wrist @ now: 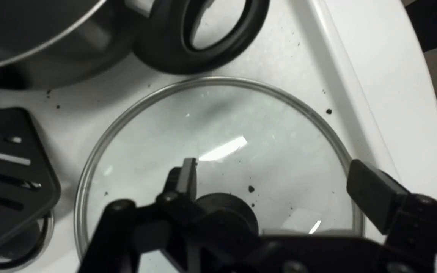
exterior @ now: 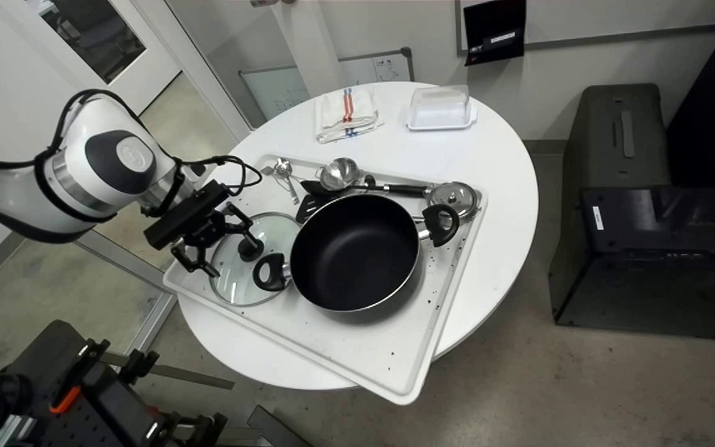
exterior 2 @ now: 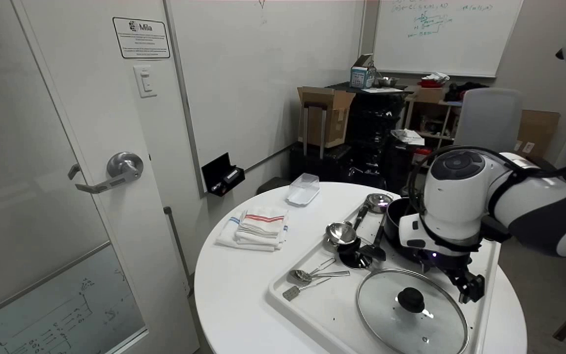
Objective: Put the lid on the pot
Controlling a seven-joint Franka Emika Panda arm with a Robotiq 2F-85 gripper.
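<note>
1. My tool [wrist: 273, 178] is spread wide above the glass lid [exterior 2: 396, 319], fingers well apart; whether either touches it, I cannot tell.
2. That lid lies on the white tray [exterior: 345, 347], just beside the black pot [exterior: 357, 251]. In the wrist view I cover its near part and some of its knob [wrist: 228, 206]; in an exterior view the pot's handle [exterior: 277, 276] overlaps it.
3. The pot's dark inside [exterior: 364, 236] shows in an exterior view; in an exterior view my arm [exterior 2: 452, 206] hides most of it, and the wrist view cuts it off.
4. The tray also holds a shiny metal bowl [exterior: 339, 174] and a slotted spatula [wrist: 13, 182], which covers part of a metal-rimmed disc [wrist: 21, 242] I cannot identify.
5. On the desk [exterior: 506, 248], a clear-covered plastic container [exterior: 439, 108] stands near folded dish towels [exterior: 346, 115]; what is in it, I cannot make out.
</note>
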